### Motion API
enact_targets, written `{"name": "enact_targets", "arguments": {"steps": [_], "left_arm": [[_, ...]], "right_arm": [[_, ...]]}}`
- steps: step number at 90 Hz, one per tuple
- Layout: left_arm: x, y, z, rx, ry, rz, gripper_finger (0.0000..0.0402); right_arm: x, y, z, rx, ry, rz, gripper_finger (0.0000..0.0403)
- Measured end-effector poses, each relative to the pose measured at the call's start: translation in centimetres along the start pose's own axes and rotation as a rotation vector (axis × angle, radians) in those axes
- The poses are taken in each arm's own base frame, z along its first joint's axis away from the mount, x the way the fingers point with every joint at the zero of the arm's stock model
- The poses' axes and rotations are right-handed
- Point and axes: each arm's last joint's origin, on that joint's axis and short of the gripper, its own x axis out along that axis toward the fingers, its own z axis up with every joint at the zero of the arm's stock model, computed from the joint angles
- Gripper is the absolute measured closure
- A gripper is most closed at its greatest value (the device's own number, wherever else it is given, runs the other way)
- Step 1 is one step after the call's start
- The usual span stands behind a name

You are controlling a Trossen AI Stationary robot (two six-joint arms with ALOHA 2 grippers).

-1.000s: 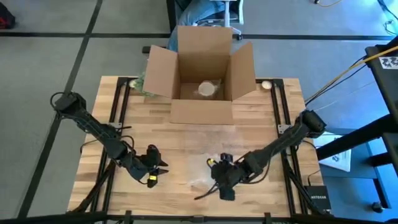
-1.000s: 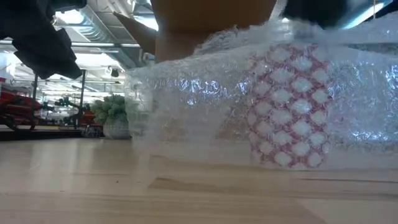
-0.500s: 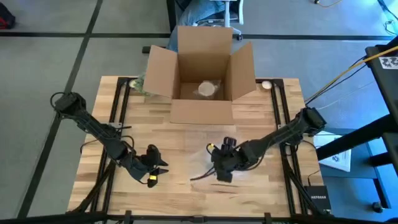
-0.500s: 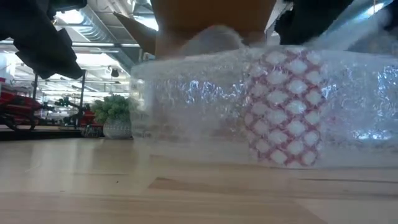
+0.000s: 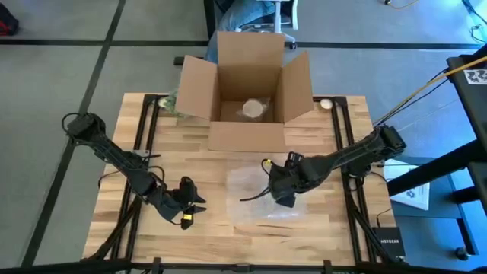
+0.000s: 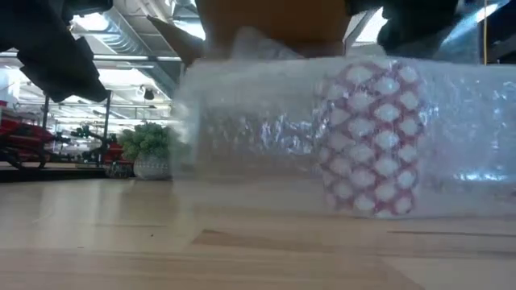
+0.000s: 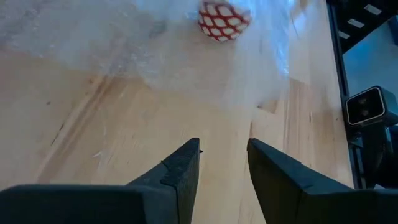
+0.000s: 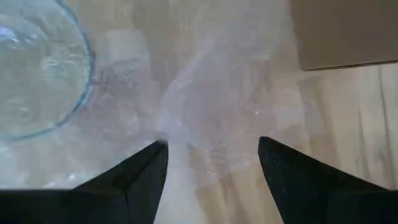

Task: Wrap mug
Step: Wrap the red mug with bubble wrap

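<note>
Mug (image 6: 371,141), red-and-white and probably breakable, is seen through floppy, slippery bubble wrap (image 5: 255,199); a sheet edge looks best grabbed. Right gripper (image 5: 283,199) is spread wide, nothing held; left gripper (image 5: 190,205) is parked narrow.

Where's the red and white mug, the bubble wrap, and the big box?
mug (image 6: 371,141), low view, on its patterned side, behind the wrap.
bubble wrap (image 5: 255,199), high view, on the flat sheet's middle.
cardboard box (image 5: 247,137), high view, on its front wall.
</note>
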Motion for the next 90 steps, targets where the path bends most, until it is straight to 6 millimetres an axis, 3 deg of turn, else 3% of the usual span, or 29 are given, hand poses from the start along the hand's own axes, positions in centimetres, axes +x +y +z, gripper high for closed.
{"name": "enact_targets", "arguments": {"steps": [18,29,53,72,90], "left_arm": [[0.1,0.1,0.1,-0.001,-0.007,0.009,0.0282],[0.2,0.3,0.3,-0.008,-0.012,0.018,0.0282],[0.2,0.3,0.3,0.007,-0.012,0.02,0.0282],[0.2,0.3,0.3,0.01,-0.012,0.02,0.0282],[0.2,0.3,0.3,0.021,-0.012,0.02,0.0282]], "right_arm": [[-2.6,2.0,1.4,-0.018,-0.17,0.296,0.0166],[-2.3,4.2,1.4,-0.122,-0.191,0.44,0.0166],[1.4,5.2,1.3,-0.079,-0.131,0.238,0.0166],[1.9,5.3,1.4,-0.053,-0.149,0.188,0.0166],[4.3,6.1,1.4,-0.073,-0.098,0.118,0.0166]]}}
